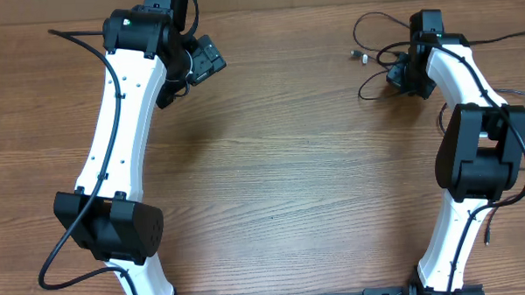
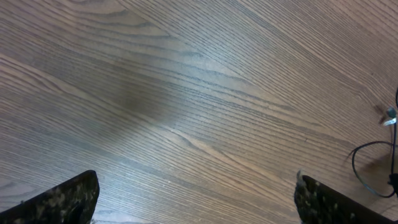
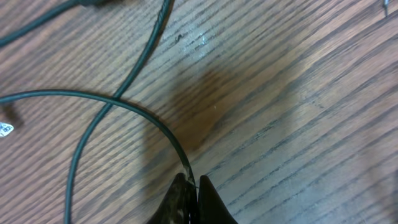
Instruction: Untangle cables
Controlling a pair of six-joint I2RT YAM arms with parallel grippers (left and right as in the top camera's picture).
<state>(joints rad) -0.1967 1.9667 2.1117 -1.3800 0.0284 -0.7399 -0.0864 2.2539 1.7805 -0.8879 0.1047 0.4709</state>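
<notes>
Thin black cables [image 1: 377, 51] lie in loops at the far right of the wooden table, with a small plug end [image 1: 358, 54] to their left. My right gripper [image 1: 402, 75] sits over the tangle. In the right wrist view its fingers [image 3: 194, 186] are shut on a dark green-black cable [image 3: 118, 99] that arcs away to the left and crosses a second strand. My left gripper [image 1: 190, 67] is at the far left, high above bare wood. Its fingers [image 2: 196, 199] are wide open and empty. A cable loop [image 2: 373, 168] shows at the right edge of the left wrist view.
The robot's own black wiring runs along both arms and loops back toward their bases. Bare wood lies between the arms [image 1: 289, 164].
</notes>
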